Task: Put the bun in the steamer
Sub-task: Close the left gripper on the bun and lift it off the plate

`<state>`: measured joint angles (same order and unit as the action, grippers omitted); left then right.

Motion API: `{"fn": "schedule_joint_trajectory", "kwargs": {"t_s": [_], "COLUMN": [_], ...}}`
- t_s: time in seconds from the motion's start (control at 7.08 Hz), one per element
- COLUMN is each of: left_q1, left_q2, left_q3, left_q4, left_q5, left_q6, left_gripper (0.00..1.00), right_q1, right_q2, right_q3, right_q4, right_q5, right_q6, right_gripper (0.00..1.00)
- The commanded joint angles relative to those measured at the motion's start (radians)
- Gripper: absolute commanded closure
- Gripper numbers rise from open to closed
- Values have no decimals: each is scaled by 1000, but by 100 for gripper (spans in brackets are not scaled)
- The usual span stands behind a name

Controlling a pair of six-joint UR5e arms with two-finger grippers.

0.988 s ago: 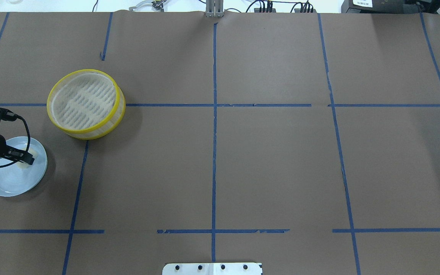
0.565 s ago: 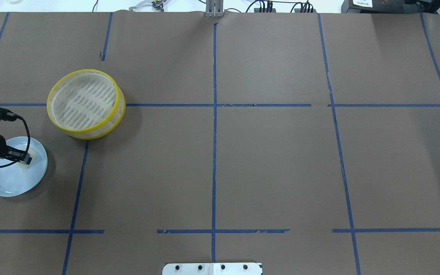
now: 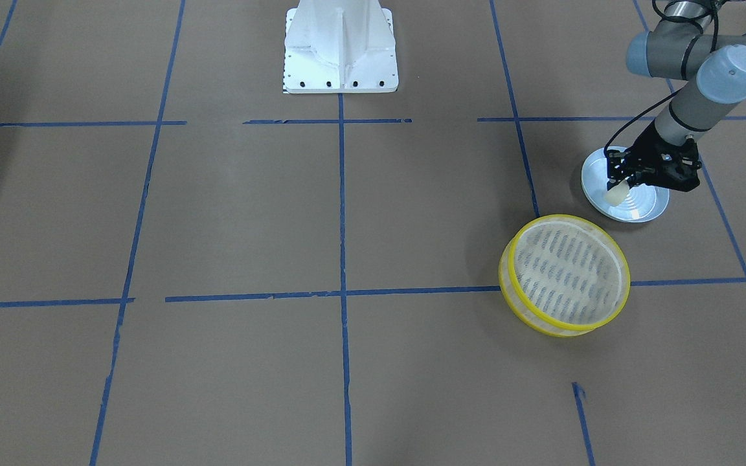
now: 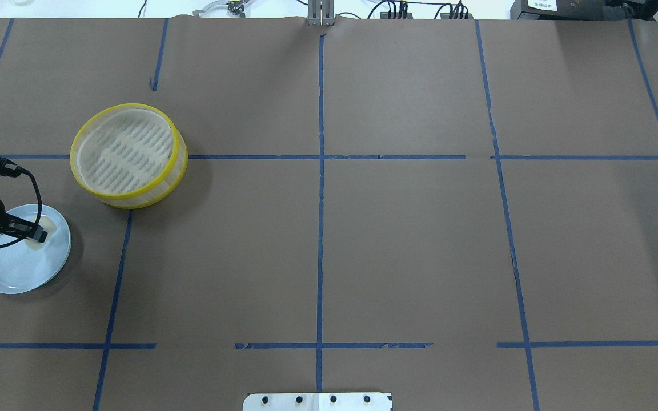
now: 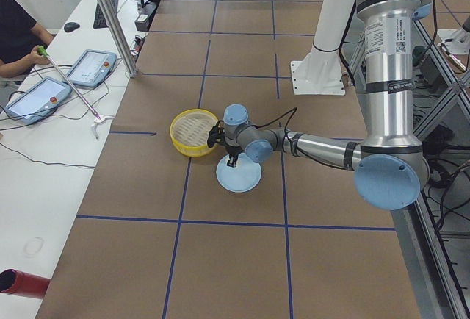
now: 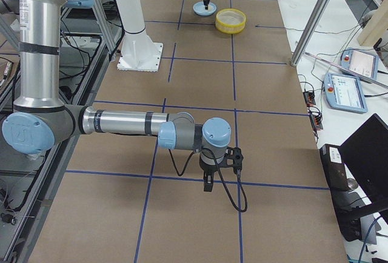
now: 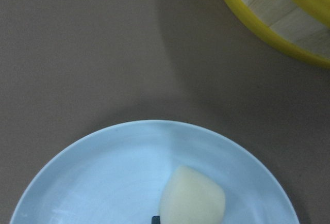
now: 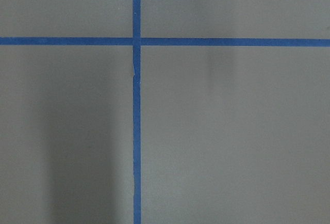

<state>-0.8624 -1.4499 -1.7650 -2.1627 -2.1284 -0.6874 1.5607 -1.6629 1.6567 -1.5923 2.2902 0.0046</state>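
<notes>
The bun (image 3: 614, 195) is a small cream-white lump held between my left gripper's (image 3: 619, 186) fingers, just over the pale blue plate (image 3: 640, 208). In the overhead view the left gripper (image 4: 39, 233) is shut on the bun (image 4: 45, 225) over the plate's (image 4: 9, 268) far right part. The left wrist view shows the bun (image 7: 192, 198) above the plate (image 7: 103, 182). The steamer (image 4: 128, 154), empty, with a yellow rim, stands just beyond and right of the plate. My right gripper (image 6: 208, 185) hangs over bare table far to the right; I cannot tell whether it is open or shut.
The table is covered in brown paper with blue tape lines. The robot's white base mount (image 3: 340, 45) stands at the table's near middle edge. The steamer's yellow rim (image 7: 278, 7) shows at the top right of the left wrist view.
My left gripper has drawn slightly left and up over the plate with the bun in it. The steamer and the plate have not moved.
</notes>
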Motion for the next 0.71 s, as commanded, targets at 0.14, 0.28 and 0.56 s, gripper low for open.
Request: {"fn": "schedule_joint_trajectory", "kwargs": {"t_s": [0.14,0.28,0.56], "left_q1": [-33,-65,-163], "left_q2": [26,19,-82], "left_q3": [-95,-143,-208], "left_q4": [39,122,402], "left_q5": [-7,-7,-7], "left_q6": [5,47,196], "left_gripper": [71,71,71], "right_q1": [-1,1,-1], "right_q2": [0,0,0], "right_q3": [0,0,0], "right_q4": [0,0,0], "right_q5": [0,0,0], "right_q6": [0,0,0], "right_gripper": [0,0,0]}}
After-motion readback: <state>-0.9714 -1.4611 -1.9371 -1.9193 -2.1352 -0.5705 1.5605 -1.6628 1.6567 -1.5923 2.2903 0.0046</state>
